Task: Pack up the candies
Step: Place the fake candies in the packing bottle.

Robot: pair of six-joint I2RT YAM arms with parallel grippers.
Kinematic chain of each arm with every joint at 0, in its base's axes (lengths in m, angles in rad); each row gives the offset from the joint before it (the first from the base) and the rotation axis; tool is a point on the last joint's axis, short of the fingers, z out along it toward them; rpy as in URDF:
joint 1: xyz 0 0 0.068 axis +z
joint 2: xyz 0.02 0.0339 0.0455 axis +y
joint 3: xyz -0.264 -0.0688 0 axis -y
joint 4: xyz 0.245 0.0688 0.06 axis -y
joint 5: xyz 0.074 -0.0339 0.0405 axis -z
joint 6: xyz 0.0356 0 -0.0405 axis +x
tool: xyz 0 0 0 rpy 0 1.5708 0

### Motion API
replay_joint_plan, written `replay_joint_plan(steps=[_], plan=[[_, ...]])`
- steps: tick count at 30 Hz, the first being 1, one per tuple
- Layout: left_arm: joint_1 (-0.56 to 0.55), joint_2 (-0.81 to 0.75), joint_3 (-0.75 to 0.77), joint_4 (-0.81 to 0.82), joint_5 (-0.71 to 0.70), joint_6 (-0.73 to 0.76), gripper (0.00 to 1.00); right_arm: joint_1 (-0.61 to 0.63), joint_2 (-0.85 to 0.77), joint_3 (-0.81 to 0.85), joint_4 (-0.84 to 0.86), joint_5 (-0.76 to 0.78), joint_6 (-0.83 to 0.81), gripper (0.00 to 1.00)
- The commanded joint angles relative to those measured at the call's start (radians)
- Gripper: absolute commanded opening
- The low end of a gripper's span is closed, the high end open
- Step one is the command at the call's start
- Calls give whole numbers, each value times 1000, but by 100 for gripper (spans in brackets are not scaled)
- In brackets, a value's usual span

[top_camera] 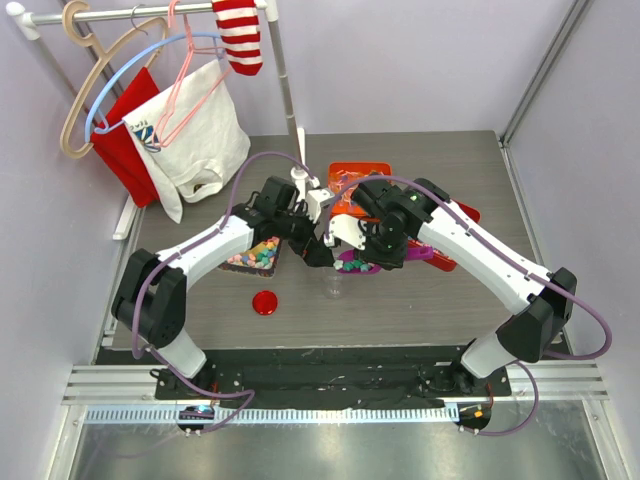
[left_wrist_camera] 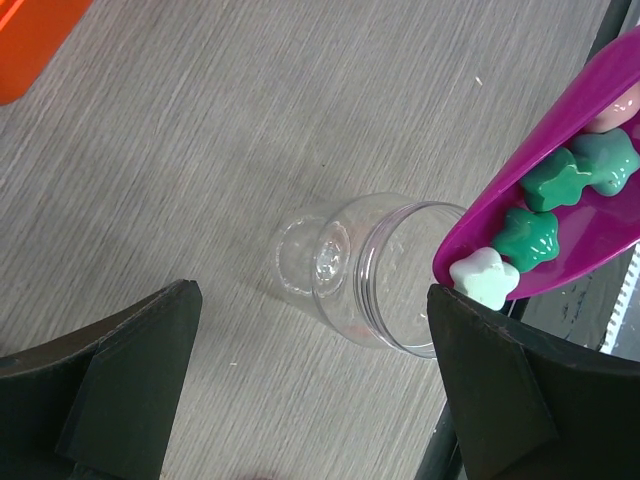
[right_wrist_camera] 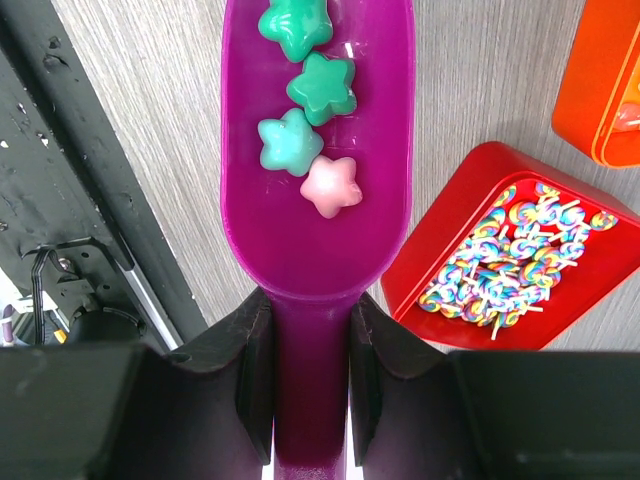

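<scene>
Grey wood-grain table (top_camera: 420, 305), pale walls (top_camera: 400, 60), clothes rail (top_camera: 140, 11) at back, clear jar (top_camera: 333, 285) mid-table | left wrist: left gripper (left_wrist_camera: 312, 330) spread wide astride jar, purple scoop (left_wrist_camera: 600, 230) lip at its rim | right wrist: right gripper (right_wrist_camera: 312, 365) clamped on scoop handle, candies (right_wrist_camera: 322, 88) lying in its bowl

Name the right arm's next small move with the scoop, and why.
Probably tip the purple scoop a little more toward the clear jar. Its lip hangs over the jar's mouth and the star candies lie close to that lip. The right pincer is shut on the handle; the left pincer stands open by the jar.
</scene>
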Motion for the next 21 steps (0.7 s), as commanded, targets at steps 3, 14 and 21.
replay_joint_plan(steps=[3,14,21], plan=[[26,-46,43,19,-11,14,100,3,-39,1,21,17,-1,1],[51,-74,62,4,7,12,100,6,-37,9,15,20,-1,1],[75,-87,63,7,21,5,100,4,-21,30,-16,37,-4,1]])
